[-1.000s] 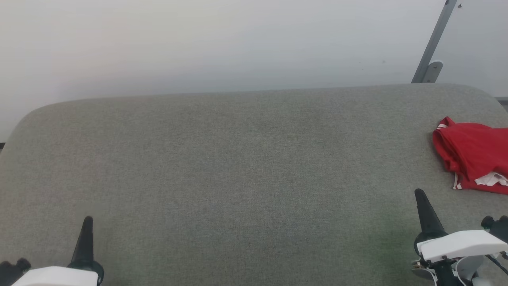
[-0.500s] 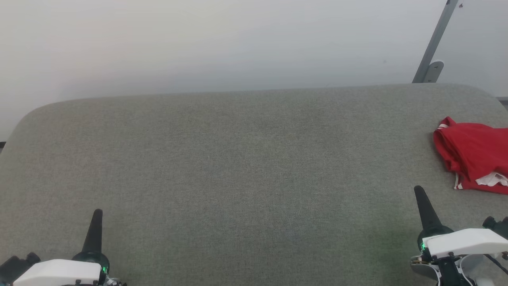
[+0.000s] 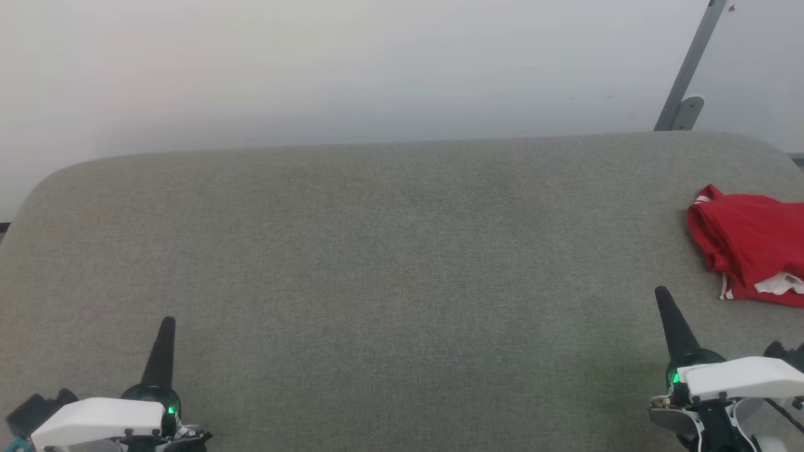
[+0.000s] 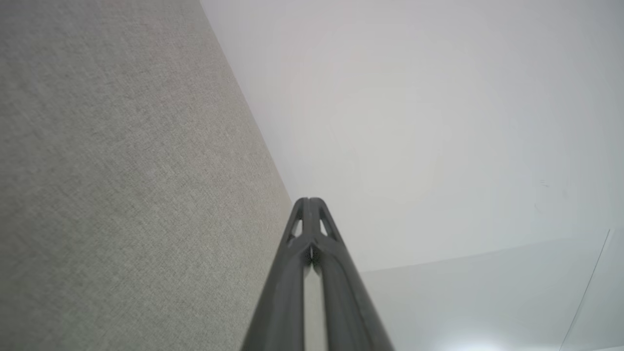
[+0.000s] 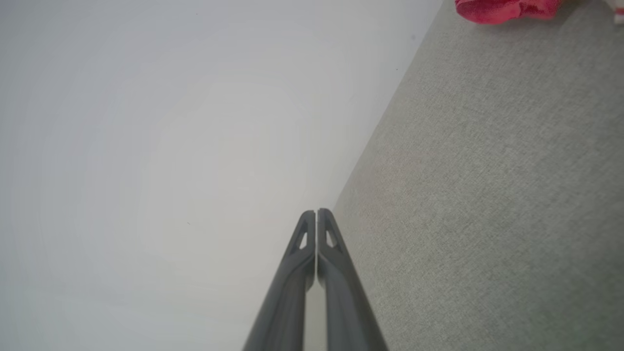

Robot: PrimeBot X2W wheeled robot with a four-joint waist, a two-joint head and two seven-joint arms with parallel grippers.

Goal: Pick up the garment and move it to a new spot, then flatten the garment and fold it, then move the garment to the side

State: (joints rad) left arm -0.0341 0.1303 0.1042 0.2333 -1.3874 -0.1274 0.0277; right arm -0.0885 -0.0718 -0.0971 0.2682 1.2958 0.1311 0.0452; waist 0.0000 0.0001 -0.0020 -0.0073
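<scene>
A grey table is backed by a white wall. The garment is bunched at its right edge. Both the left gripper and right gripper are pressed together, empty.

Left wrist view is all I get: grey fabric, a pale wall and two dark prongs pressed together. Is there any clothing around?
Observer: Yes. In the head view a crumpled red garment lies at the far right of the grey surface.
Operator: Is the other claw holding it?
Observer: No. The right gripper is shut on nothing and sits apart from the garment, nearer the robot.
Operator: Can that arm's own camera see the shirt?
Observer: Just a red edge of it, at the top right of the right wrist view.
</scene>
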